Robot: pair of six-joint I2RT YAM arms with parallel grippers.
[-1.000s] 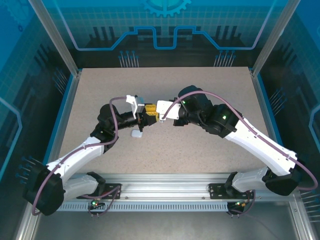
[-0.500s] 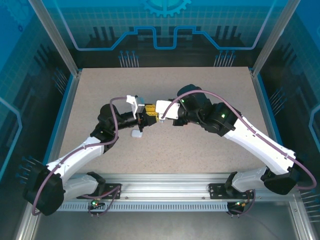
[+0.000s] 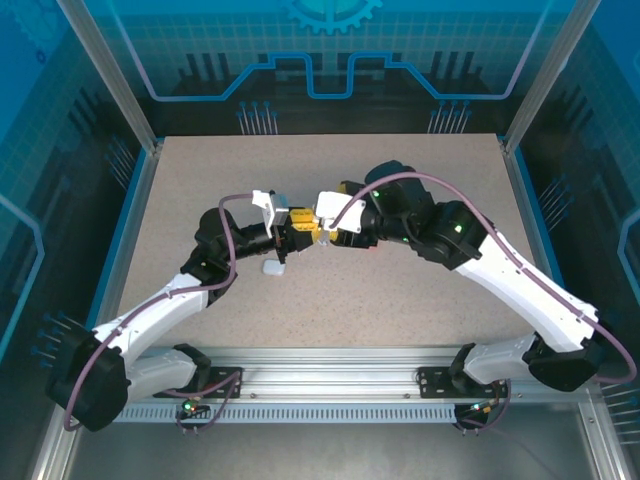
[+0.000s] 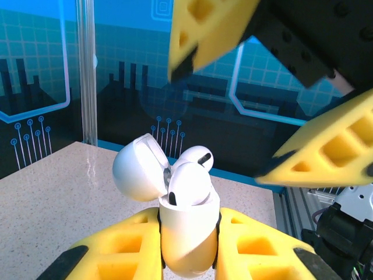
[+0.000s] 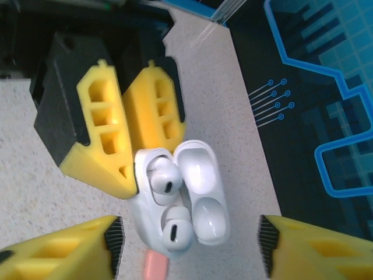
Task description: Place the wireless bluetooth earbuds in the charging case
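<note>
Pinches a white case [image 4: 185,245] between the yellow left fingers [image 4: 116,254], pressed onto its lower body from both sides. Holds the right fingers [image 5: 64,251] spread wide, touching nothing. Works over a speckled table [image 3: 400,300] ringed by blue walls [image 3: 330,60]. Reaches in with the left arm [image 3: 170,300] and the right arm [image 3: 500,270], bent toward each other and meeting near mid-table. Points the left gripper [image 4: 188,219] at the right gripper [image 5: 189,248], nearly nose to nose in the top view. Hangs the right gripper just off the case's open end, one finger out to each side and apart from it. Shows the lid [image 4: 139,174] swung back on its hinge, wide open. Seats two white earbuds [image 5: 164,182] in the case, side by side, rounded heads out: one close to the left fingers, the other [image 5: 175,228] farther along. Has a small white object [image 3: 273,268] on the table just beside the left gripper, too small to name. Catches a pink scrap [image 5: 156,265] at the bottom edge of the right wrist view, below the case, cut off and blurred.
</note>
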